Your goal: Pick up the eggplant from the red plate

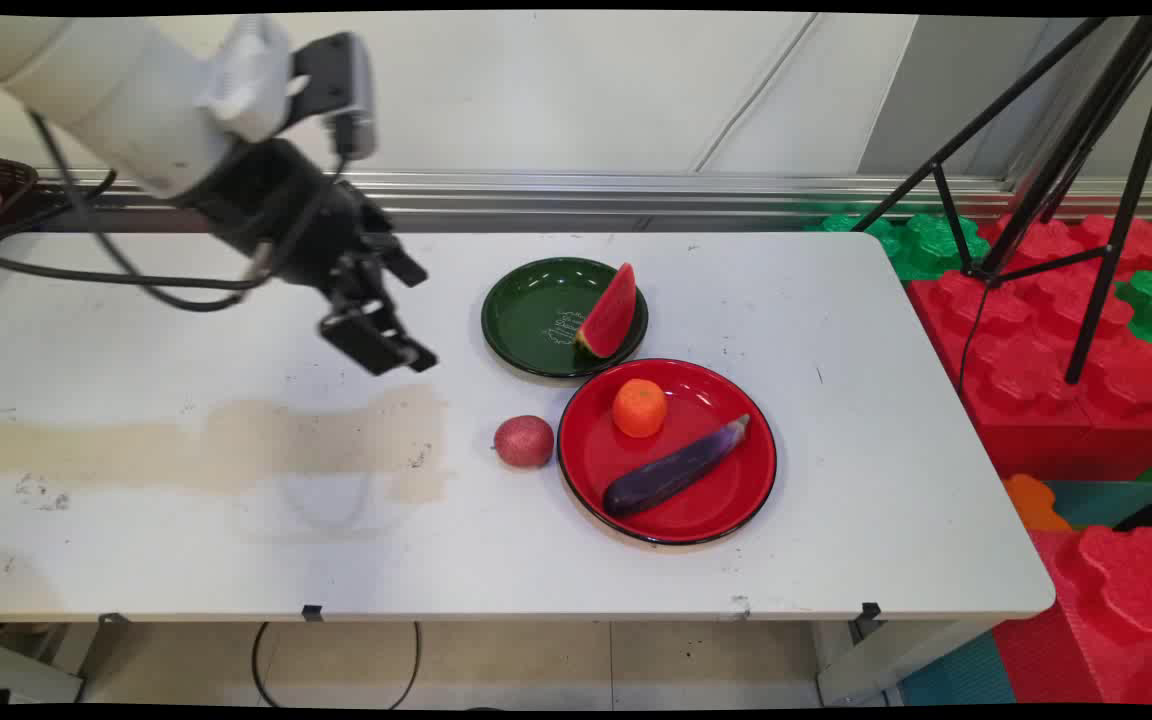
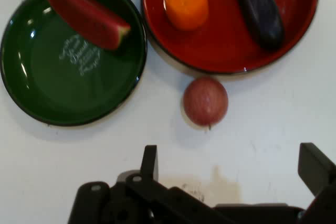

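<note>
Gripper (image 1: 383, 318) of matte black metal hangs above the white table (image 1: 836, 520), left of the dishes, its two blocky fingers (image 2: 149, 162) spread wide with nothing between them. Nearest to it is a small round red apple (image 1: 524, 441), dull and faintly speckled, sitting on the bare tabletop just beside the left rim of the red plate (image 1: 726, 500); whether it touches the rim cannot be told. In the hand view the apple (image 2: 205, 100) lies ahead of the parted fingers, well clear of them.

That red plate is round, glossy and dark-edged. On it rest a smooth orange (image 1: 639, 407), slightly flattened like a tangerine, and a long, shiny purple eggplant (image 1: 674, 468) lying at a slant, apart from each other.

Behind it, rims almost meeting, sits a round green plate (image 1: 526, 320), equally glossy, with pale lettering at its centre. A wedge of watermelon (image 1: 609, 313), red-fleshed with a thin green rind, stands along its right side.

A broad tan shadow (image 1: 236, 445) with ragged edges runs across the table's left half, below the gripper.
</note>
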`<state>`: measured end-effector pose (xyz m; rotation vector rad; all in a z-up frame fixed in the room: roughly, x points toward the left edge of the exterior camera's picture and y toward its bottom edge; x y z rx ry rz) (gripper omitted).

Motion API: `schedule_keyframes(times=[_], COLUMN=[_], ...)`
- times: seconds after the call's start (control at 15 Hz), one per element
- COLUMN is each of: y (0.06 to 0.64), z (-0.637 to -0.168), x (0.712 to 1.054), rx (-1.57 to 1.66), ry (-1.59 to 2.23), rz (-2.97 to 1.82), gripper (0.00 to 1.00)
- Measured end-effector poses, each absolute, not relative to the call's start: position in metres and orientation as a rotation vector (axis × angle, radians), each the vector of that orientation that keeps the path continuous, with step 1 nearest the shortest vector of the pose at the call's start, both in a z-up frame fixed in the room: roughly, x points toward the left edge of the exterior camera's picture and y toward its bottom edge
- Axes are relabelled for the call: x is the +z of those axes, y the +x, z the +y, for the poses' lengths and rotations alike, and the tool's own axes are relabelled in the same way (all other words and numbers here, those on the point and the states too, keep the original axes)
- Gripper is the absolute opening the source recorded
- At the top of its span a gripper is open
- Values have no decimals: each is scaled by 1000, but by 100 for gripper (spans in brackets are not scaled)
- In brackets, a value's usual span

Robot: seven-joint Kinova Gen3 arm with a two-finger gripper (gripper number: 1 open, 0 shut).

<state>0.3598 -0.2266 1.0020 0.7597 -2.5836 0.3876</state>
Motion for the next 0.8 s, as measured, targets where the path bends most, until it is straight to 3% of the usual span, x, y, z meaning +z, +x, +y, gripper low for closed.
schedule_keyframes(times=[0.47,0.8], y=[280,222], z=[-258,-276], x=[995,971], rx=[412,358], ry=[884,990], rz=[-2581,-2614], gripper=[100,100])
